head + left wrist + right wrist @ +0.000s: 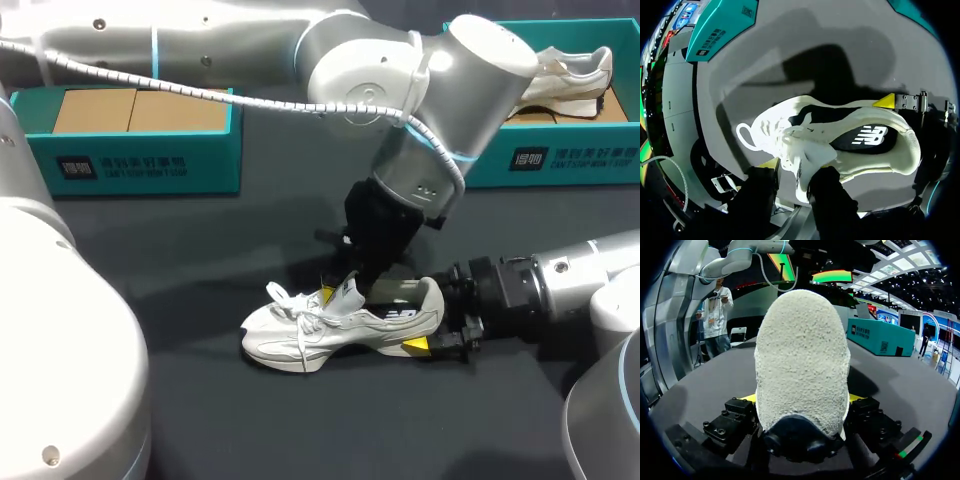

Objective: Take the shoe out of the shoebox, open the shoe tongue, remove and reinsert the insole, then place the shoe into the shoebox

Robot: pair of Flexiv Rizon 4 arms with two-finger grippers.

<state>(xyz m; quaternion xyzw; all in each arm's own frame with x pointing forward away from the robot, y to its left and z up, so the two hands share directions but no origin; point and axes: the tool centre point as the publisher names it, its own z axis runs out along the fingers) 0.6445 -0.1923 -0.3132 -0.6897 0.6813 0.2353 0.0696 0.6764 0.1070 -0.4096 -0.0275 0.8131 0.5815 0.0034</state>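
The shoe [340,322] stands on its sole in the middle of the dark surface [200,400], well apart from the teal box [130,150] behind it. The right claw [432,322] pinches its heel from both sides, and the left claw [797,167] is closed on the tongue [801,152] by the laces. To open the tongue well, I'd say the left claw should draw it up and toward the toe in a slow arc while the right one pins the heel flat, so the shoe neither lifts nor twists and the dark insole [860,137] is laid bare.
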